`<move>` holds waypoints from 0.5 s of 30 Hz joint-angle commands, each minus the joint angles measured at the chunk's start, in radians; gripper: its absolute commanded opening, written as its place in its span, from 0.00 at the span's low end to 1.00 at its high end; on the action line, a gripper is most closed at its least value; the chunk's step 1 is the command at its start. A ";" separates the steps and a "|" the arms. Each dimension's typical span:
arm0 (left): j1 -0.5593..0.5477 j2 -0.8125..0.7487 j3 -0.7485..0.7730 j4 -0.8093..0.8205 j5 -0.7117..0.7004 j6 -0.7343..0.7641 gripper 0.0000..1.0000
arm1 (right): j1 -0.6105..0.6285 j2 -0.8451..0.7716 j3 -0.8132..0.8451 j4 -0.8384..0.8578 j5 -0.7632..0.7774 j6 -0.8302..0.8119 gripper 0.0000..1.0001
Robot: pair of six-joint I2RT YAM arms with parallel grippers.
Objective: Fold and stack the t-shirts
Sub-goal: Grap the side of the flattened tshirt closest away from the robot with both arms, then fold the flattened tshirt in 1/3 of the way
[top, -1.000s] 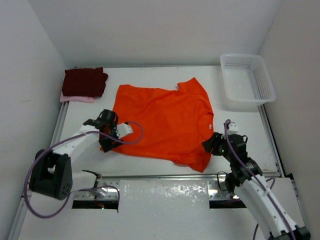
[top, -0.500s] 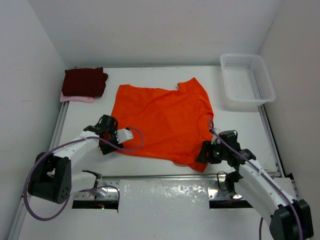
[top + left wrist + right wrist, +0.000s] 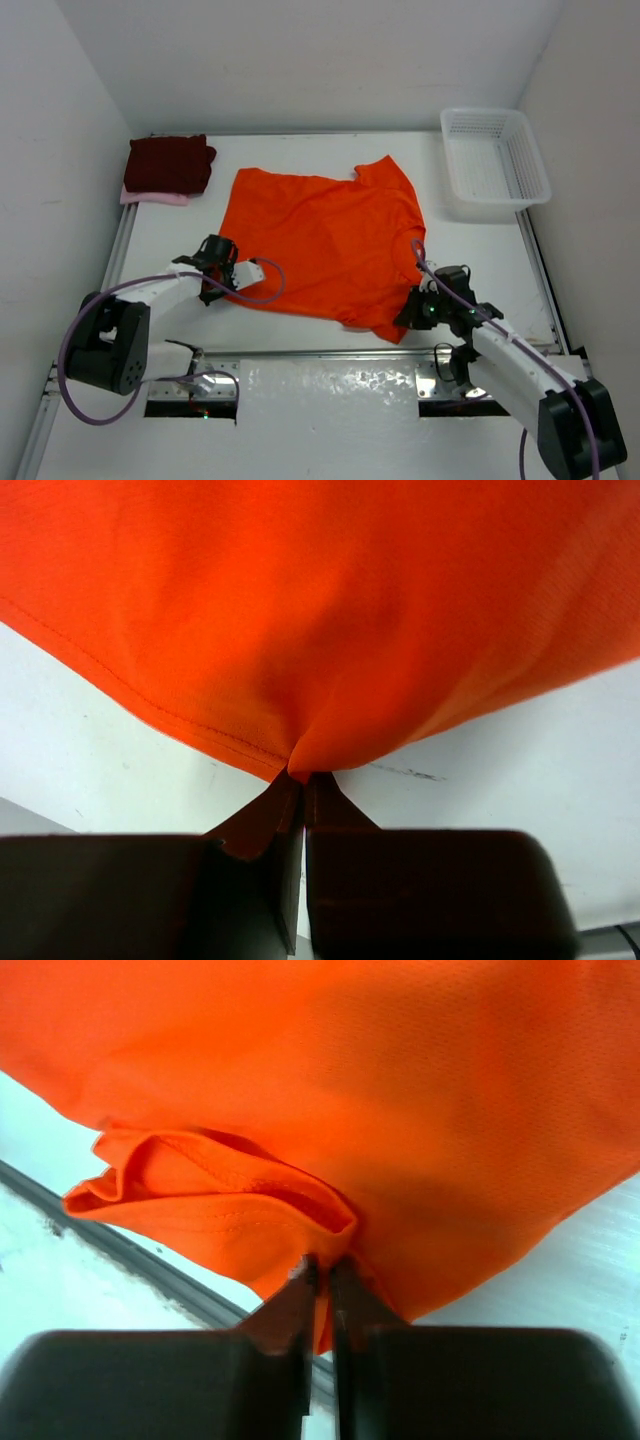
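The left gripper (image 3: pixel 303 780) had closed fully within the last second, its dark jaws pinched together on the near hem edge of the bright orange cloth t-shirt (image 3: pixel 325 240), and the fabric puckered to a point where they met. The right gripper (image 3: pixel 325 1268) had also snapped nearly shut from a half-open stance. Its jaws held a bunched fold of the same shirt's near sleeve, with stitched seam showing just above the tips. A second before, both grippers had stood open at that near edge, so the change was from reaching to gripping.

The shirt lay spread flat in the middle of the white table (image 3: pixel 300 150), collar toward the right. The dark maroon t-shirt (image 3: pixel 168 163) sat folded on top of the light pink t-shirt (image 3: pixel 150 197) in the far left corner, and the white plastic lattice basket (image 3: pixel 497 160) stood at the far right. With two shirts apparently already stacked, both near corners held likely meant the first fold of the last shirt could begin, probably by carrying the near edge away over the body.
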 commanded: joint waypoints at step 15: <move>0.003 -0.139 0.183 -0.276 -0.017 -0.117 0.00 | 0.006 -0.169 0.284 -0.209 0.108 -0.144 0.00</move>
